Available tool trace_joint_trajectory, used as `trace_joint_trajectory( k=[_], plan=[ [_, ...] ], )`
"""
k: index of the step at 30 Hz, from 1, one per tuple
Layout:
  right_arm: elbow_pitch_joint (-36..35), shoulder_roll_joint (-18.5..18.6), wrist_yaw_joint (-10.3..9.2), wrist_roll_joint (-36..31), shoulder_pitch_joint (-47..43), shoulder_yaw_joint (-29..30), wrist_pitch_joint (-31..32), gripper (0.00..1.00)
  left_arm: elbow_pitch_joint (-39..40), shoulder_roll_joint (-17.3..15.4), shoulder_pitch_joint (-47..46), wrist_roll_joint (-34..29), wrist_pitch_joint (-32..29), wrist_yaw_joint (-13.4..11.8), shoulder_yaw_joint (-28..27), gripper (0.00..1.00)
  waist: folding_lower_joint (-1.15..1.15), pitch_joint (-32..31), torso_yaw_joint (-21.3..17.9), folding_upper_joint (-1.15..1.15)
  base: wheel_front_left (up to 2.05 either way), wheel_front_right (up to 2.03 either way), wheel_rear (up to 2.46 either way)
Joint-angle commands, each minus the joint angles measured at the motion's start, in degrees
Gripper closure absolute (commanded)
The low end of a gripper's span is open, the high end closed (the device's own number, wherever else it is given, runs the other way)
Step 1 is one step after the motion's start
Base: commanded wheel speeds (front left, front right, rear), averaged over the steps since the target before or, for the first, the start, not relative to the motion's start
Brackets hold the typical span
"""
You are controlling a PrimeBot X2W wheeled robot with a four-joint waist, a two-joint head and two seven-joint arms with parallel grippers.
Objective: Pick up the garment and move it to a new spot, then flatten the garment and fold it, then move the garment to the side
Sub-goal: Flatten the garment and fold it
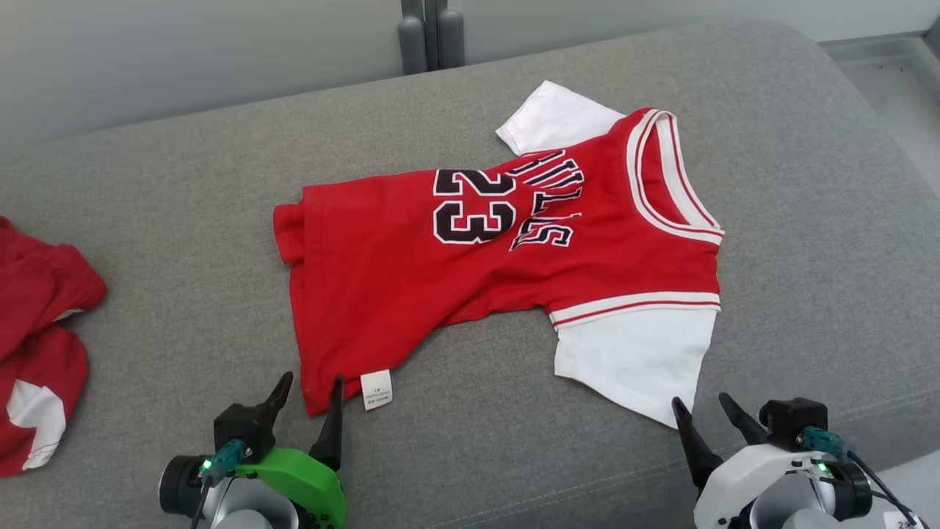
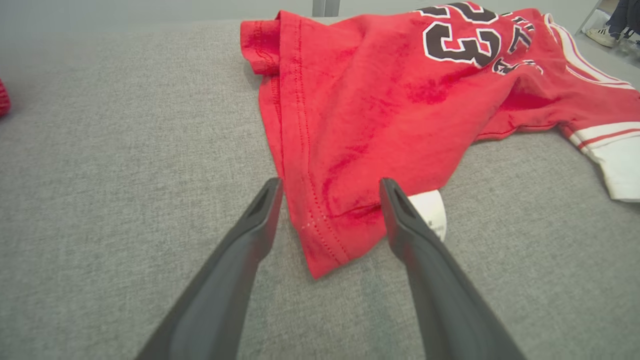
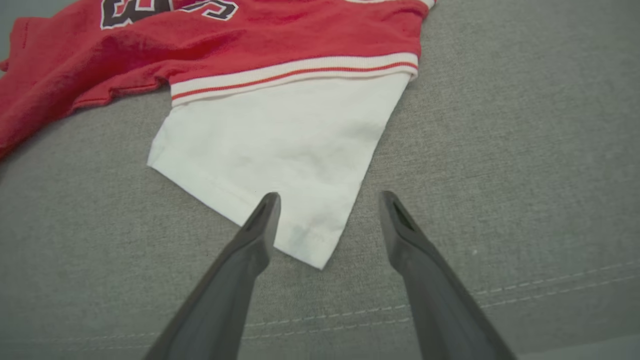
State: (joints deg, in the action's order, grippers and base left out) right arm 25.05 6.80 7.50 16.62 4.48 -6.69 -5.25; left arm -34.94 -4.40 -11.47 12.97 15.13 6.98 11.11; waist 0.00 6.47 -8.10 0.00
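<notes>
**Head view.** The garment, a red jersey numbered 23 with 2 white sleeves, lies spread on the grey cushion. Its collar points to the robot's right and its hem to the left. The far hem corner is bunched, and the body creases between hem and sleeve. A second red garment sits at the left edge, well apart. Nothing here serves as a container, and the jersey rests straight on the cushion. The left end effector stands at the near hem corner beside the care label. The right end effector stands just beside the near sleeve. Both are spread wide and hold nothing.

**Left wrist view.** The 2 fingers straddle the hem corner, 1 on each side, with the cloth between them and not pinched. This placement looks meant for a grip on the hem.

**Right wrist view.** The tip of the white sleeve lies between the wide fingers, closer to the 1 on this view's left. I judge that the 2 arms are set at opposite near corners so the jersey can be lifted or pulled taut evenly, and that flattening and folding are not yet done.
</notes>
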Motion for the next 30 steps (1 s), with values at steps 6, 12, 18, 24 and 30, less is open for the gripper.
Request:
trace_joint_trajectory(
  k=[6,12,18,24,30],
  plan=[
    [5.7,-0.7,-0.02,1.5,2.2,-1.1,-1.7,0.0,-2.2,-0.3,-2.0,-0.4,0.0,0.2,-0.2,0.0,0.0,1.9,-0.4,0.0,0.0,0.0,0.0],
    [10.4,-1.3,-0.01,2.8,4.2,-3.2,-2.8,0.0,-3.9,0.0,-2.6,-0.4,0.0,0.3,0.1,0.0,0.0,1.3,-0.1,0.0,0.0,0.0,0.0],
    [14.9,-1.7,0.0,3.8,6.3,-5.2,-2.9,0.0,-7.8,0.5,-3.7,0.5,0.0,0.5,1.2,0.0,0.0,0.6,-0.1,0.0,0.0,0.0,0.0],
    [19.1,-2.4,0.01,4.8,8.5,-7.1,-3.1,1.0,-11.4,0.7,-6.0,1.6,0.0,0.5,2.4,1.0,0.0,0.2,0.0,0.0,0.0,0.0,0.0],
    [20.3,-2.0,0.01,6.2,9.6,-8.4,-5.5,1.0,-10.1,0.6,-5.6,1.7,0.0,0.5,2.5,1.0,0.0,-0.2,0.5,0.0,0.0,0.0,0.0]
  ],
)
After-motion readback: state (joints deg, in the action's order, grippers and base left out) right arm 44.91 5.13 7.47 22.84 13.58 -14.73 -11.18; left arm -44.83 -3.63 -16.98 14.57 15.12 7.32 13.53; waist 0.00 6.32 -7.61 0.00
